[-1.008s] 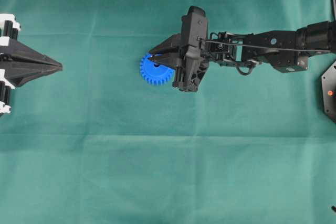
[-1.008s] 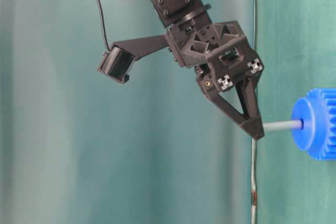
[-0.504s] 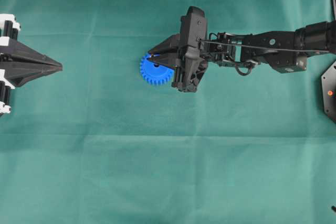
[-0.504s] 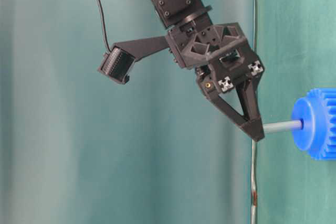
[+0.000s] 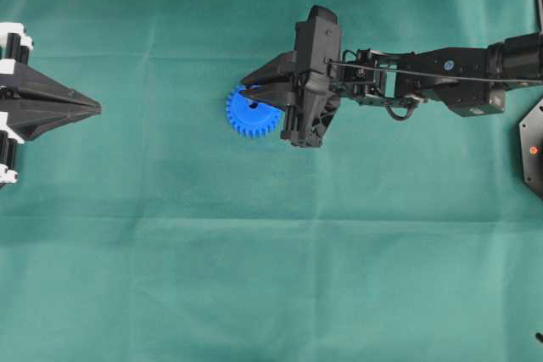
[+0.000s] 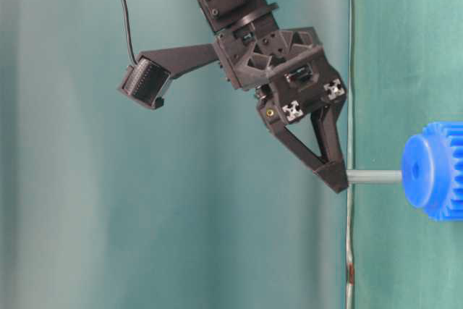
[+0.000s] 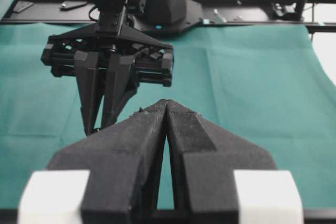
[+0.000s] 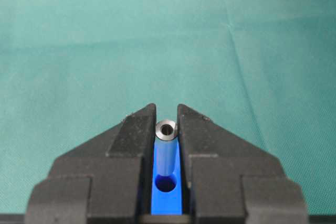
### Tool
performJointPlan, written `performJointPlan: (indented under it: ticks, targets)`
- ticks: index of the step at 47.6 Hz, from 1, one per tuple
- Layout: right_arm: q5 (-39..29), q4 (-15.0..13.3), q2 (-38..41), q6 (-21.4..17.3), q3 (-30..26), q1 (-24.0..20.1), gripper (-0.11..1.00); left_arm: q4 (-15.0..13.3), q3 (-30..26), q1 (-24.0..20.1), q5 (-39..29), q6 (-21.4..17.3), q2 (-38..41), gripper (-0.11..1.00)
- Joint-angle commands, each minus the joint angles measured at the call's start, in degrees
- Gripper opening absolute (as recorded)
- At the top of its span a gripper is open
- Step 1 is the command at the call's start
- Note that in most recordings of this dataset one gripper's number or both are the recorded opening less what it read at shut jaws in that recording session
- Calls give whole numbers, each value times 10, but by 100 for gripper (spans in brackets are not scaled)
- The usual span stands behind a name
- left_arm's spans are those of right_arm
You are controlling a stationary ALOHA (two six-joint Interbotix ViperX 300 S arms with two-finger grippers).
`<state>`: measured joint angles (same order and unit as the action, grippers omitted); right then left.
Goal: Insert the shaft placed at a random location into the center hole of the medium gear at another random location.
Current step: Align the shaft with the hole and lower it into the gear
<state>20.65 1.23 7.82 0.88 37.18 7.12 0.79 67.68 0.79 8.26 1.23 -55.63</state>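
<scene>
- Right gripper (image 5: 252, 91) is out over the middle of the green cloth (image 5: 254, 277), its fingertips right above the blue gear (image 5: 248, 116).
- It's clenched on the shaft (image 8: 167, 129): in the right wrist view the two fingers (image 8: 131, 135) press the pin from either side, shiny ringed end facing the camera.
- Straight beyond the shaft in that same view, the dark hole (image 8: 166, 184) shows in the blue between the fingers, so pin and hole sit on one line.
- In the table-level view the gripper (image 6: 334, 179) pinches one end of the shaft (image 6: 374, 176), the rest of the rod reaching toward the gear (image 6: 434, 171).
- The free end of the rod meets the face of the gear's hub there; whether it sits inside the hole cannot be told from this angle.
- The gear lies flat on the cloth in the overhead view, teeth clear along its left rim, its right part covered by the gripper.
- The right arm (image 5: 424, 82) comes in from the right edge of the overhead view, its wrist camera (image 6: 143, 83) jutting off the side.
- Left gripper (image 5: 95, 108) sits at the far left edge, well apart from the gear, pointing toward the centre.
- Its fingers (image 7: 136, 135) are clenched together with nothing between them, only a thin slit showing in the left wrist view.
- Past those fingers, the left wrist view catches the right gripper (image 7: 97, 127) hanging tips-down over the cloth.
</scene>
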Motion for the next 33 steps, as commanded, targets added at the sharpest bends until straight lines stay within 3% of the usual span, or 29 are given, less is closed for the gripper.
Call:
performJointPlan:
  ticks: [1, 33]
  targets:
    - [2, -1, -19, 10, -6, -2, 12, 2, -14, 1, 1, 1, 3, 0]
    - [11, 2, 12, 7, -2, -2, 13, 2, -14, 1, 1, 1, 3, 0]
